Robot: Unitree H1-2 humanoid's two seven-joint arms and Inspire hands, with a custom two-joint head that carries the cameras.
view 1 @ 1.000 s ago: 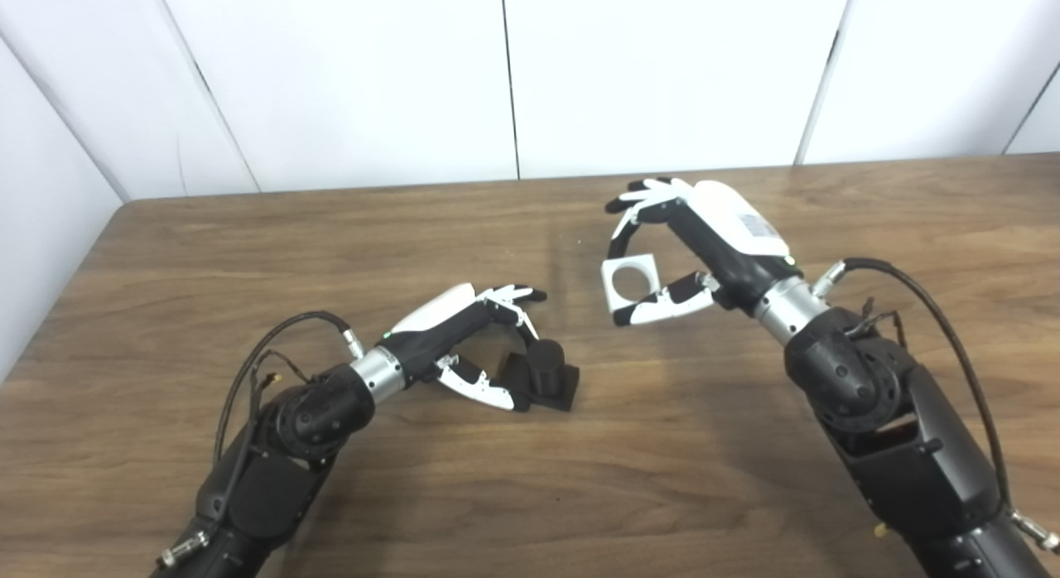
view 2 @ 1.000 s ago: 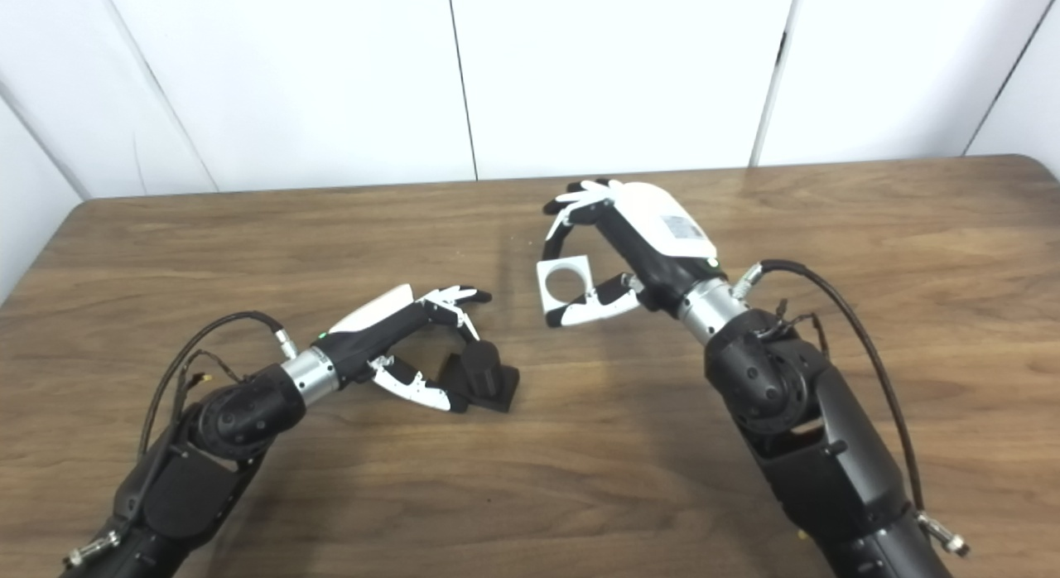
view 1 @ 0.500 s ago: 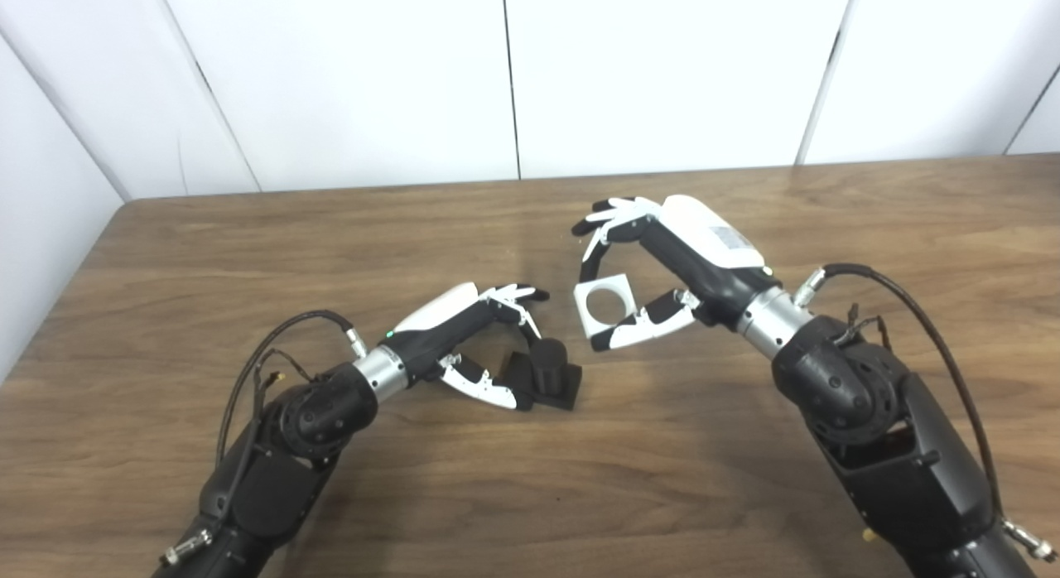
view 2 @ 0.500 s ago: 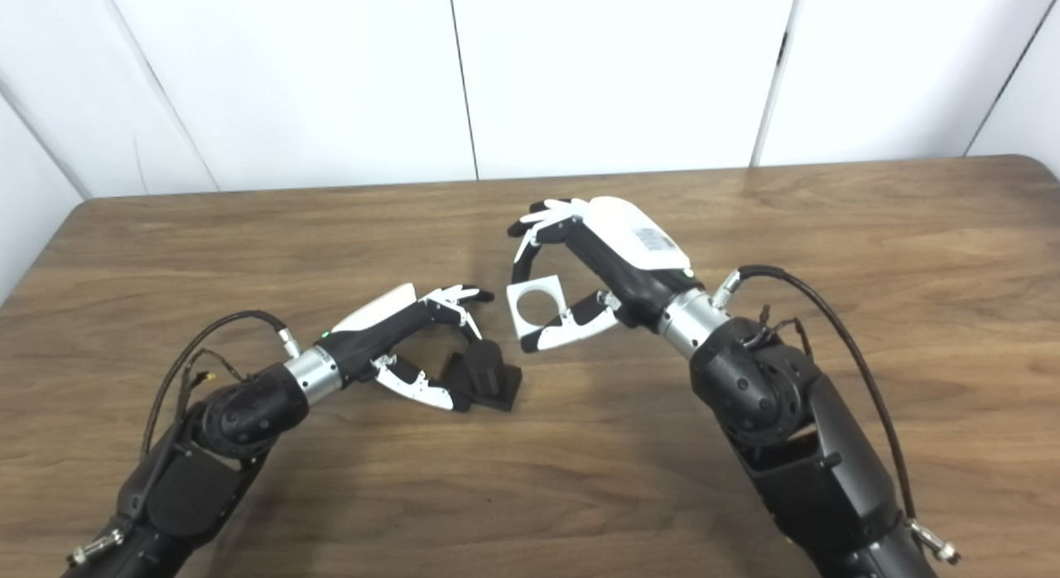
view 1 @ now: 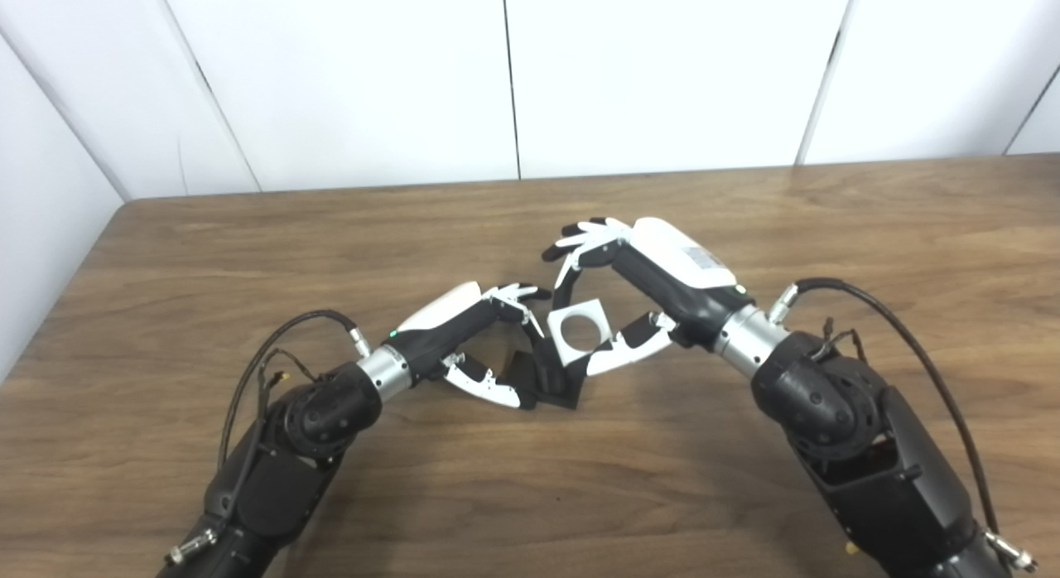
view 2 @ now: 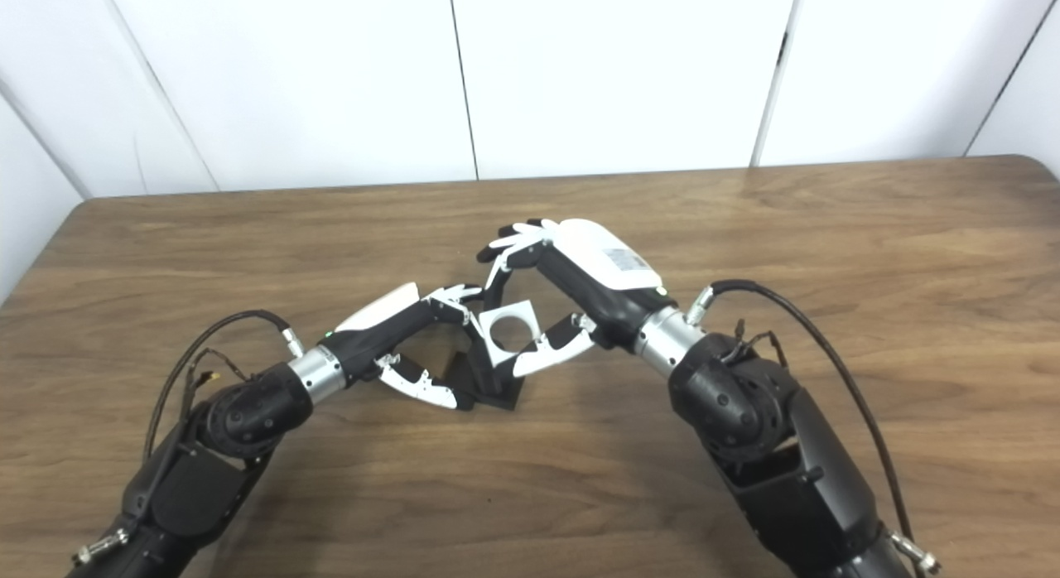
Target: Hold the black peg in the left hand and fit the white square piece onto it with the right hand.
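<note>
Your right hand (view 1: 642,301) grips the white square piece (view 1: 580,335) just over the left hand's (view 1: 480,346) black peg (view 1: 548,378); seating remains.

right hand (view 2: 571,284) holds white square piece (view 2: 511,333) over black peg (view 2: 489,383) gripped by left hand (view 2: 414,342).

Right hand (view 1: 638,301) moves left with white square piece (view 1: 579,336). Piece now overlaps black peg (view 1: 546,378), no longer well apart.
</note>
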